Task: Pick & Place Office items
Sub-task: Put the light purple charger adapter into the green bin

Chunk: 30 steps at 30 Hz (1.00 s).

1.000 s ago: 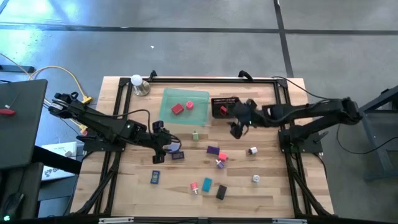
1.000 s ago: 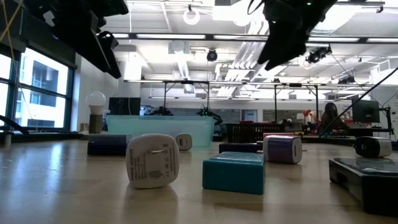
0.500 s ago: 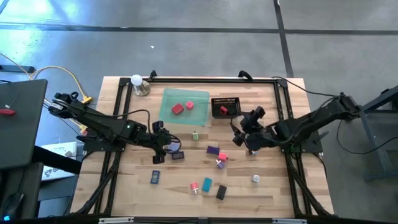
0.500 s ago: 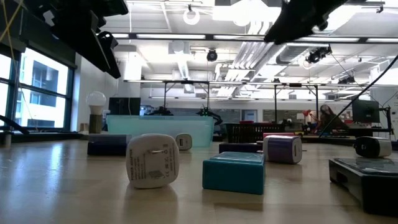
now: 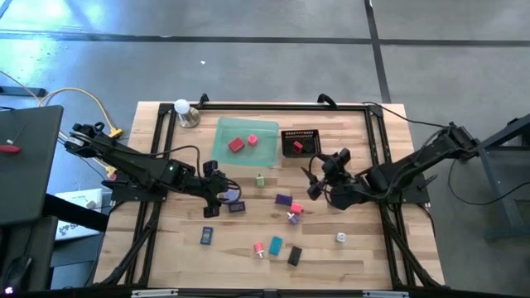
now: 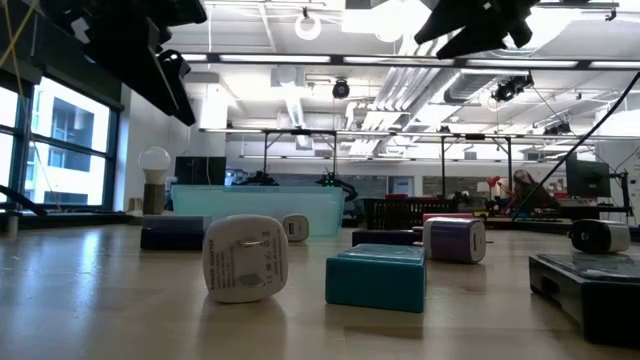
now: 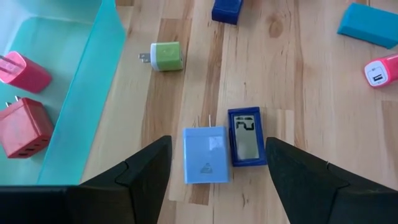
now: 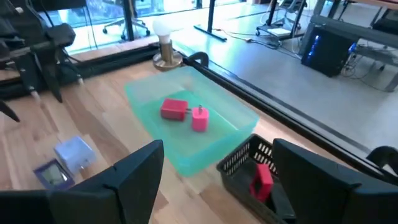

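**Wooden table, small items half sorted**

Pale wood planking [image 5: 356, 248] framed by black rails carries the scattered office items [image 5: 276, 244]: a teal block, a black block and a small red-and-white piece near the front edge, a dark blue block [image 5: 206, 236] toward the left, a purple block [image 5: 283, 199] with pink pieces beside it at the centre, a small green plug [image 5: 260, 180] just in front of the tray, and a white piece [image 5: 340, 237] on the right. In the left wrist view a light blue plug [image 7: 206, 156] and a dark blue card-like item [image 7: 247, 137] lie side by side, touching.

At the back, the translucent green tray [image 5: 267, 130] holds a red plug [image 5: 236, 145] and a pink one [image 5: 252, 140], close together. Just beside it on the right, the black mesh basket [image 5: 288, 134] holds one red item [image 5: 298, 147].

The left gripper [image 5: 222, 195] hangs over the light blue plug with its fingers spread wide, holding nothing. The right gripper [image 5: 319, 184] hovers in front of the basket, above the table between basket and purple block, fingers also wide apart and empty.

Compared with a second ago, the right arm has pulled away from the basket and come nearer the centre of the table; the left arm has not moved, and the items lie where they did.
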Each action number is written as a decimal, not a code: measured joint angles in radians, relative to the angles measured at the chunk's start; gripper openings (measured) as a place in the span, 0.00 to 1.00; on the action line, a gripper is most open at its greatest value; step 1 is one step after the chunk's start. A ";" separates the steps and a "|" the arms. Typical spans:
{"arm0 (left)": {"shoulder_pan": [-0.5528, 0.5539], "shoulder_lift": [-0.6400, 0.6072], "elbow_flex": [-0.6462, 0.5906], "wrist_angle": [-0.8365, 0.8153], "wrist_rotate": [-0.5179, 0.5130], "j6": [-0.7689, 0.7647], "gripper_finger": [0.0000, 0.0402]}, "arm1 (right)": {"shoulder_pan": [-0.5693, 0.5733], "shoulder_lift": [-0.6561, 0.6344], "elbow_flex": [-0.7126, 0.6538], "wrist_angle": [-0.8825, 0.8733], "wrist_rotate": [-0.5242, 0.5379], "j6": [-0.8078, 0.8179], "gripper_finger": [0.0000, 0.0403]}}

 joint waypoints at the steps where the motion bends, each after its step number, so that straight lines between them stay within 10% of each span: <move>1: 0.001 0.000 0.000 0.003 0.000 0.009 0.62 | -0.001 0.003 0.000 0.015 -0.002 -0.003 0.72; 30: 0.025 0.001 0.000 0.080 0.003 -0.049 0.62 | -0.087 0.017 0.000 0.153 -0.288 -0.216 0.72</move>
